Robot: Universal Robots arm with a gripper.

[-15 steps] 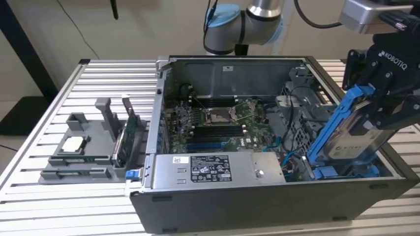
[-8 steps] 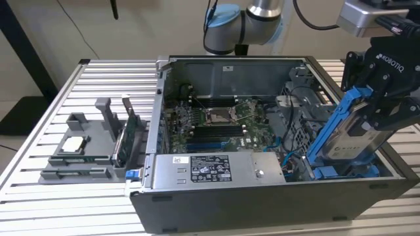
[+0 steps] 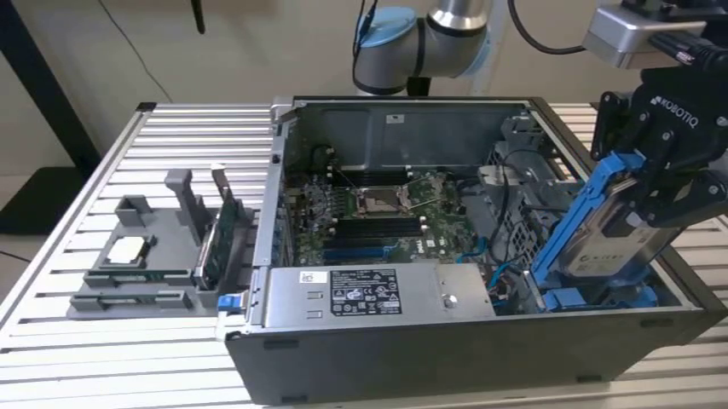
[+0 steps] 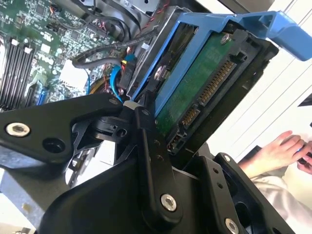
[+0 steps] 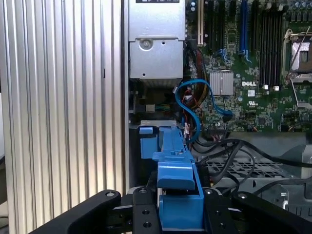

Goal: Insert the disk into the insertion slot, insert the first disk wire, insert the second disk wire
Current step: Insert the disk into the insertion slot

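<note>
1. A plain beige wall (image 3: 228,51) backs the scene in the exterior view, under soft, even light.
2. A ribbed silver table (image 3: 170,145) spans the foreground; in the first wrist view, its grooves run parallel.
3. At the exterior view's left, a black post (image 3: 51,94) slants up from a dark base (image 3: 40,200) on a pale floor (image 3: 9,251).

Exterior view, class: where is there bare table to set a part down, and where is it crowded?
Bare table: behind the holder, beside the case on the exterior view's left; also the strip before the holder. Crowded: the case's end on the exterior view's right, where the gripper holds the disk beside cables.
</note>
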